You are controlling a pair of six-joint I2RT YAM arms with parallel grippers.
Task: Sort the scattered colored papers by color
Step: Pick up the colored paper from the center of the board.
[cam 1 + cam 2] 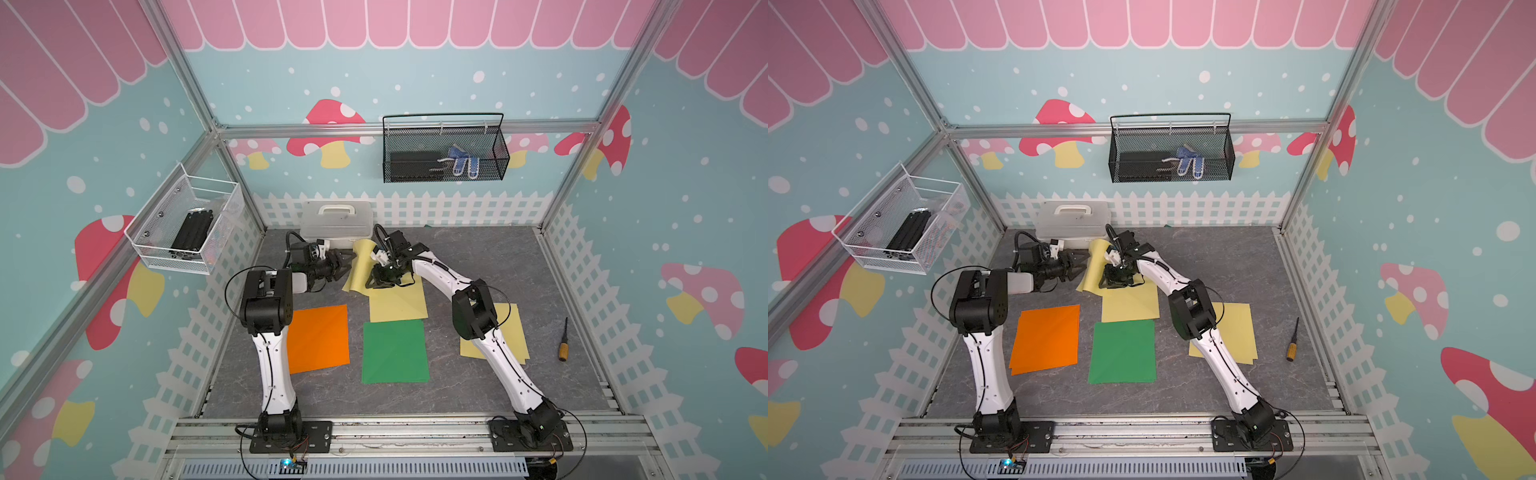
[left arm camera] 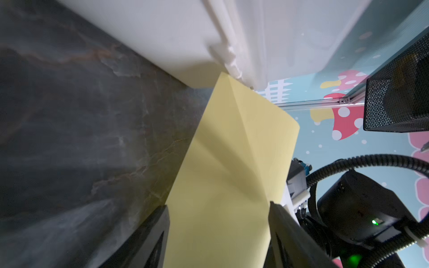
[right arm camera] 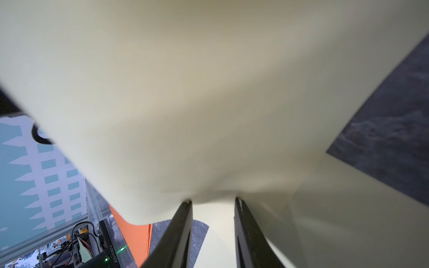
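Top views: elbows raised; R end effector (image 1: 373,283) pinching yellow paper (image 1: 358,270).

Top views: high over the table's (image 1: 498,257) front edge, facing down and back; both share everything.
Left wrist: close behind left tool (image 2: 218,205), facing lifted yellow paper (image 2: 232,150).
Right wrist: behind right tool (image 3: 213,200), against that paper.

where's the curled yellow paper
The curled yellow paper stands at the table's back by the white box, between the left gripper and right gripper, in both top views.
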